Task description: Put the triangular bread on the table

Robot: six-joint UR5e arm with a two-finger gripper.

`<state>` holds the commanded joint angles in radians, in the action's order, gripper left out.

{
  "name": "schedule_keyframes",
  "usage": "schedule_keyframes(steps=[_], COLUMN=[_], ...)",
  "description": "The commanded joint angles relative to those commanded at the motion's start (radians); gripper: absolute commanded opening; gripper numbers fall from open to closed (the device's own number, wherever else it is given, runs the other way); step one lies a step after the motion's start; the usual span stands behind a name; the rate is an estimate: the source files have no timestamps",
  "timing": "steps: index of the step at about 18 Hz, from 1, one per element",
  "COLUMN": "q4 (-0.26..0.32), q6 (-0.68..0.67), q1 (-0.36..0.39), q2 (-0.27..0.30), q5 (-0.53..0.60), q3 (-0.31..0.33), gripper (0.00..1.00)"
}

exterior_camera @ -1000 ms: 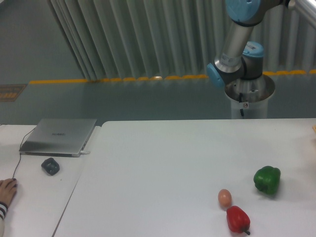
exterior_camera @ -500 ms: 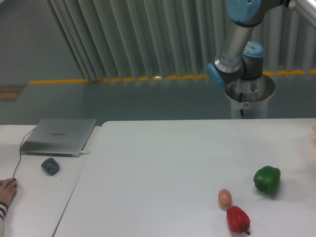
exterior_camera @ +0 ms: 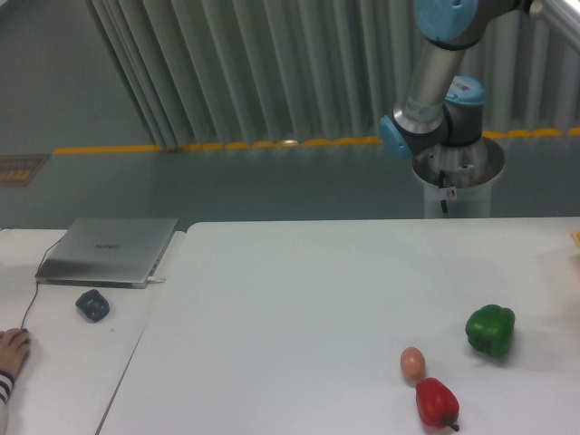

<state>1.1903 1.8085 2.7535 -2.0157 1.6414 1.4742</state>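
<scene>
Only a tan sliver at the right frame edge point(exterior_camera: 576, 237) may be the triangular bread. The jaws are out of view. On the bench point(exterior_camera: 299, 308) sit a green pepper point(exterior_camera: 490, 330), egg point(exterior_camera: 412, 363) and red pepper point(exterior_camera: 436, 402).

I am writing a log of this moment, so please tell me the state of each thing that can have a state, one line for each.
laptop: closed, flat on the side desk.
green pepper: upright on the table.
red pepper: lying on its side, stem toward the front.
egg: resting beside the red pepper.
gripper: out of view.
triangular bread: not identifiable here.
</scene>
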Motion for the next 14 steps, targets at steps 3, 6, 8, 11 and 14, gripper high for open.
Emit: schedule_keyframes(steps=[3,6,8,11,14], q4=[0.047,0.064,0.075,0.146,0.216], q6=[0.0,0.0,0.006,0.009,0.009], q1=[0.0,0.002,0.003,0.003,0.006], q2=[-0.002,0.0,0.003,0.002,0.006], q5=[-0.006,-0.009,-0.009,-0.015,-0.044], q3=[-0.032,-0.04,-0.046,-0.092,-0.135], gripper=[0.33,0.26,0.25,0.25,0.25])
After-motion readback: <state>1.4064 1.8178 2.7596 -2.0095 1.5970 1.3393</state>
